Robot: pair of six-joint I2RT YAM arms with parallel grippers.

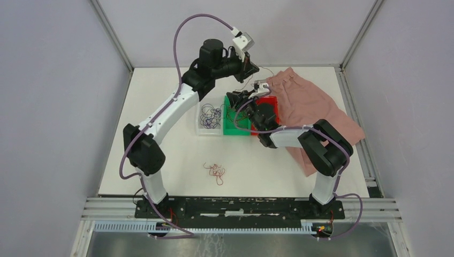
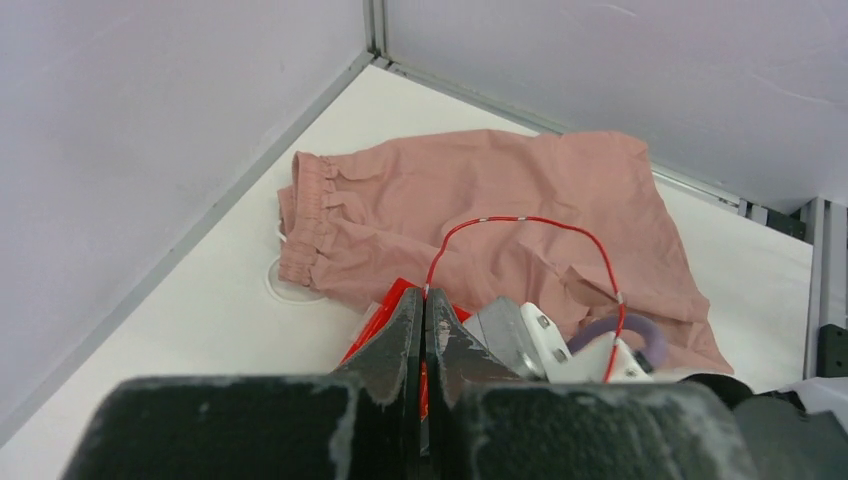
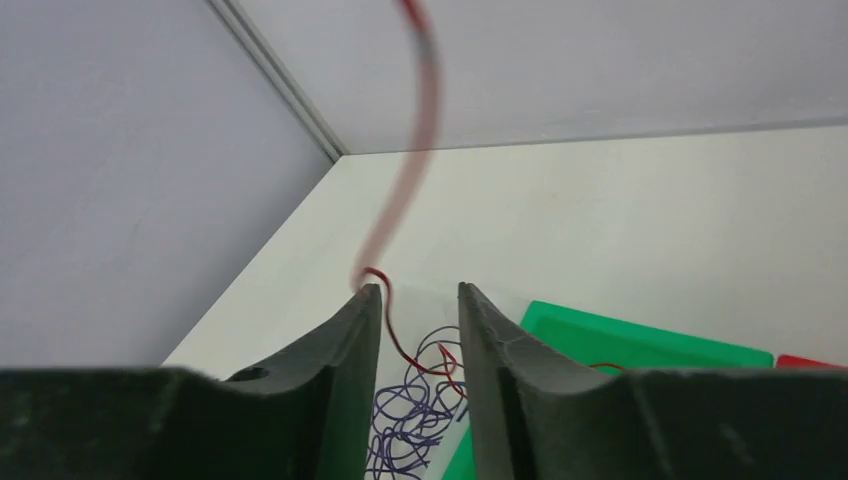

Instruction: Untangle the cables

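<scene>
My left gripper (image 2: 427,296) (image 1: 250,68) is raised at the back of the table and is shut on a thin red cable (image 2: 520,219). That cable arcs over the pink cloth and drops beside the right arm's wrist. The same red strand (image 3: 393,318) runs loose between the fingers of my right gripper (image 3: 421,292) (image 1: 236,99), close to its left finger (image 3: 360,330). The right jaws stand apart, not clamped, above the trays. Purple cables (image 3: 412,430) (image 1: 210,116) lie curled in a clear tray below. A small reddish cable heap (image 1: 216,172) rests on the table in front.
A clear tray (image 1: 202,128), a green tray (image 1: 231,128) (image 3: 640,345) and a red tray (image 1: 271,101) stand side by side mid-table. Pink shorts (image 1: 313,104) (image 2: 480,190) lie spread at the back right. Grey walls close in the back and both sides.
</scene>
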